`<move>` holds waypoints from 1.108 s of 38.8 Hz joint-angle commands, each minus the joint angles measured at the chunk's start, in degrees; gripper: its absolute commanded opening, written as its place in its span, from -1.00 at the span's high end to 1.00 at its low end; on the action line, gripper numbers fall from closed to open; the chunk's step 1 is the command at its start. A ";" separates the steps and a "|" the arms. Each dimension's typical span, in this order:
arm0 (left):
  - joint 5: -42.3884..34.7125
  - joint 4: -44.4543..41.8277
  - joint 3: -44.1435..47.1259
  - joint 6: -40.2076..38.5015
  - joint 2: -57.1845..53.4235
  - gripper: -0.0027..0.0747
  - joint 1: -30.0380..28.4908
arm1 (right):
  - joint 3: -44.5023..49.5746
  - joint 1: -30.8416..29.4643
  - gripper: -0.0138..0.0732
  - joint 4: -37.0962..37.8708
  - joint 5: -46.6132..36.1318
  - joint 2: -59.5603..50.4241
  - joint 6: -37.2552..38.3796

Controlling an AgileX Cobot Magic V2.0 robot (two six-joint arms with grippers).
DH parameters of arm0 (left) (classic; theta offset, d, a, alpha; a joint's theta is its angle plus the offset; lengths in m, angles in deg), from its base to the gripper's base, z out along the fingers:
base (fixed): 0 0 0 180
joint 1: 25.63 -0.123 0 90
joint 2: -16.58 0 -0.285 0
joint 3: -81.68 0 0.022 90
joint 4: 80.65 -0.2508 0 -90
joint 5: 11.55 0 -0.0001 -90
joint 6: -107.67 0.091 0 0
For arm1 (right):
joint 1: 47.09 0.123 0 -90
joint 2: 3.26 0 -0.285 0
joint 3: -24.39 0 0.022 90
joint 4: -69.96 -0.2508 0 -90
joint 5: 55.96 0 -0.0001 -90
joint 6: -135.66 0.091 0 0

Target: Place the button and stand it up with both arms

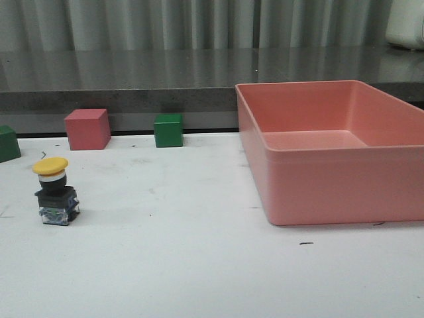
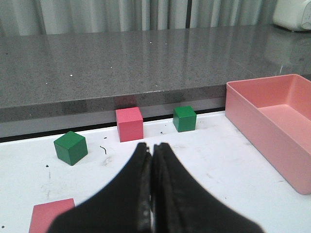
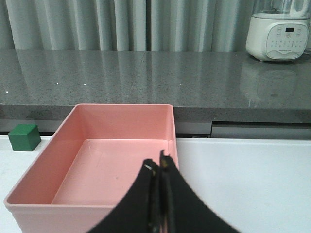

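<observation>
The fingers of the left gripper [image 2: 151, 184] were pressed together with nothing between them, filling the lower middle of the left wrist frame. The right gripper [image 3: 159, 194] was likewise clenched on nothing, its black fingers meeting at the bottom centre of the right wrist frame, in front of the pink bin [image 3: 121, 160]. Neither gripper appeared in the front frame.

The button [image 1: 56, 191] stood upright at the left of the front frame, on the white table [image 1: 199, 265], its yellow cap on top and its clear base block touching the surface. It stood alone, well apart from the bin [image 1: 331, 165], which filled the right half of that frame.

Along the back edge of the table in the front frame sat a pink cube [image 1: 87, 129], a green cube [image 1: 168, 130] just to its right, and another green cube [image 1: 8, 144] cut off at the left edge. The left wrist frame showed the same three cubes across its middle, and a second pink block [image 2: 51, 216] at its lower left corner. A white appliance [image 3: 278, 29] stood on the grey counter at the upper right of the right wrist frame.
</observation>
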 commanded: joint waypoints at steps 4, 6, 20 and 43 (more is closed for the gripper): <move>-4.29 0.27 -1.97 -0.66 -0.90 0.98 0.46 | -1.49 -0.41 0.85 0.52 -4.89 0.61 -0.38; -4.94 0.27 -1.97 -0.66 -0.90 0.98 -0.68 | -1.49 -0.41 0.85 0.52 -4.89 0.61 -0.38; -5.04 0.27 -1.97 -0.66 -0.90 0.98 -0.68 | -1.49 -0.41 0.85 0.52 -4.89 0.61 -0.38; -7.47 10.96 -1.97 8.58 -0.90 0.98 -0.68 | -1.49 -0.41 0.85 0.52 -4.89 0.61 -0.38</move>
